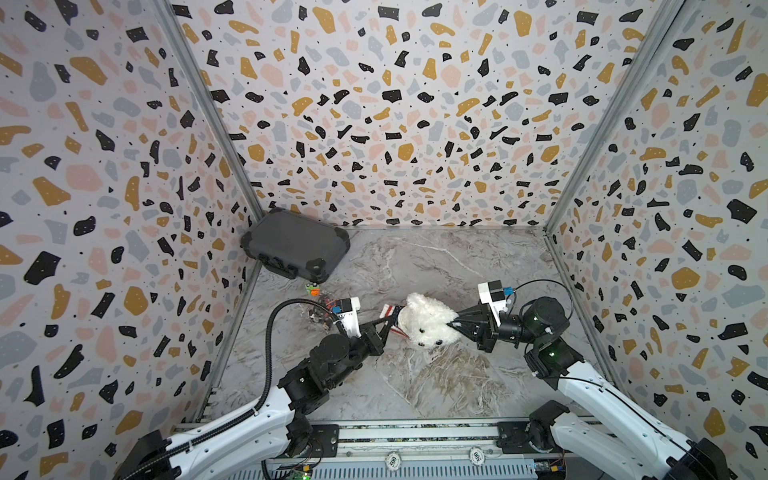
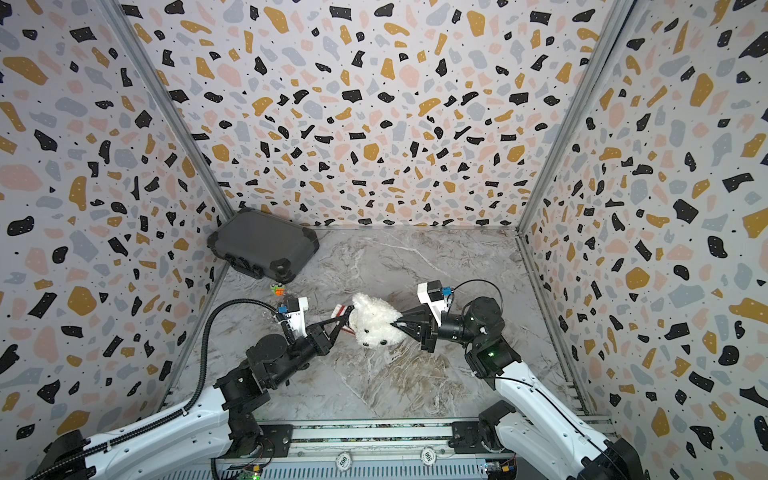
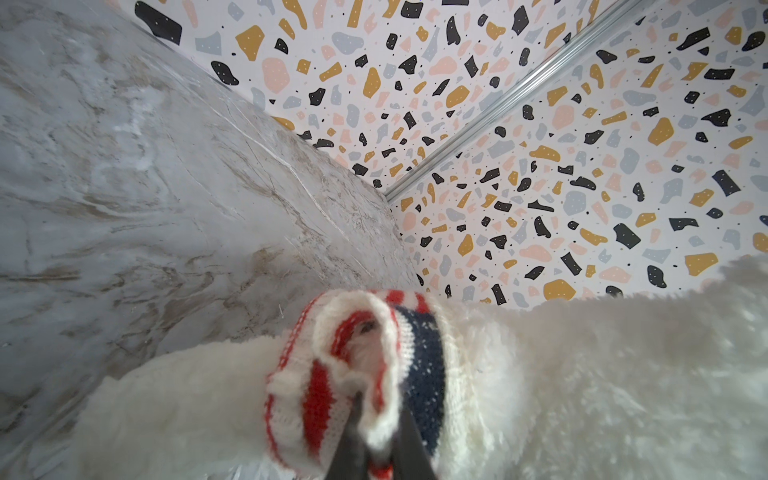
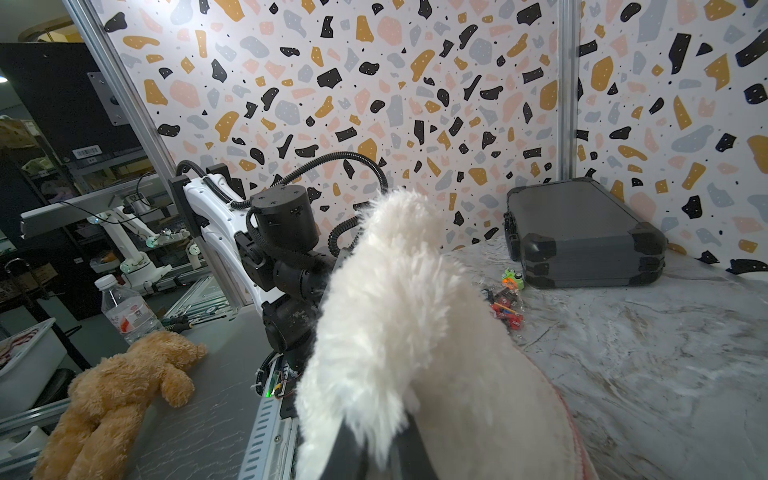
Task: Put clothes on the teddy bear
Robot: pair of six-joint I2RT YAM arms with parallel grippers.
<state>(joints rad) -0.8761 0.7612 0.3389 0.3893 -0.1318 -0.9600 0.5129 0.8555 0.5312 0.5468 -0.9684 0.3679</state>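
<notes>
- The teddy bear is fluffy and white, with long shaggy pile. In both top views its face turns up toward the camera, showing two small dark eyes and a dark nose, with a rounded ear at the far end.
- It sits over the middle of the marble-patterned tabletop, stretched between the two grippers. I cannot tell whether it touches the surface.
- A knit sweater, striped red and white with a navy band, is bunched against the bear's fur on the left arm's side.
- The left gripper has its jaws closed tight on a fold of the sweater's edge.
- The right gripper has its jaws pinched on a tuft of the bear's white fur.
- Count: one white bear, one sweater, two grippers.
- There is also one dark grey hard case in the far left corner and one small green-and-orange toy near it, beside a clear bag of coloured pieces.
- Outside the cell, the right wrist view shows one tan plush bear and one water bottle.
</notes>
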